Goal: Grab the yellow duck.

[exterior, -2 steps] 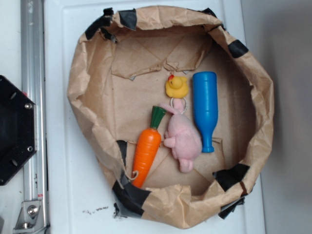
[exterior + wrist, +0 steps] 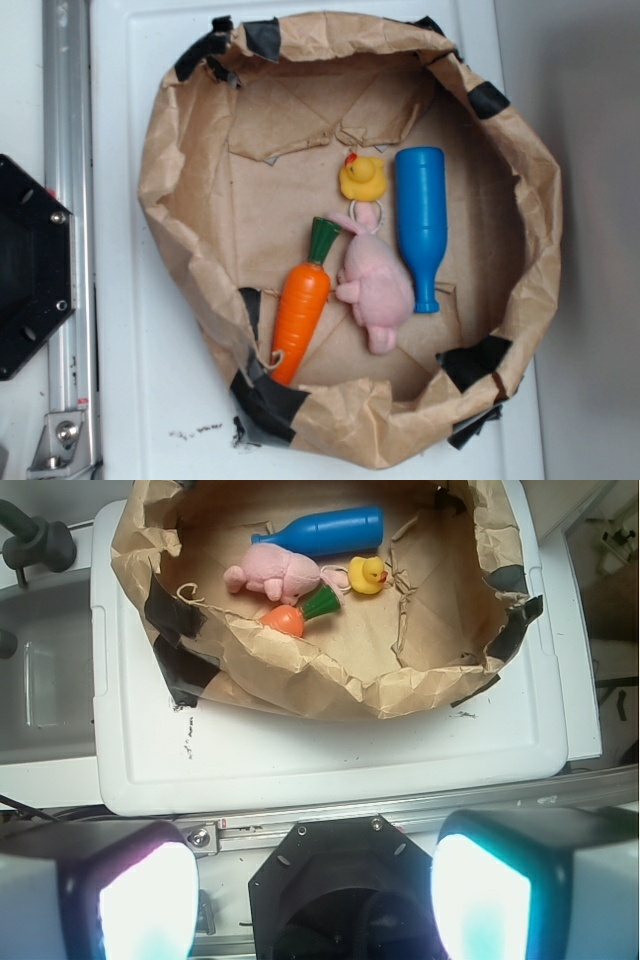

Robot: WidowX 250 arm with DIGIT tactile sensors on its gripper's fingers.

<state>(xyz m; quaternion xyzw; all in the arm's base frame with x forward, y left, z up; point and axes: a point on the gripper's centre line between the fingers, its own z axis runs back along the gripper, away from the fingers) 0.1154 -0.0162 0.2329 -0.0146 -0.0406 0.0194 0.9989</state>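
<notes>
The yellow duck (image 2: 362, 178) (image 2: 367, 575) is small and round, with a red beak, and lies inside a crumpled brown paper bowl (image 2: 180, 130) (image 2: 330, 685). It touches the head of a pink plush animal (image 2: 372, 285). My gripper (image 2: 314, 900) shows only in the wrist view, at the bottom edge. It is open, its two pale fingertips (image 2: 148, 905) set far apart with nothing between them. It hangs above the black robot base (image 2: 345, 890), well short of the bowl and the duck.
An orange carrot (image 2: 303, 310) and a blue bottle (image 2: 420, 220) lie beside the plush in the bowl. The bowl sits on a white lid (image 2: 300, 765). A metal rail (image 2: 65, 250) and the black base (image 2: 30, 265) flank the lid's left side.
</notes>
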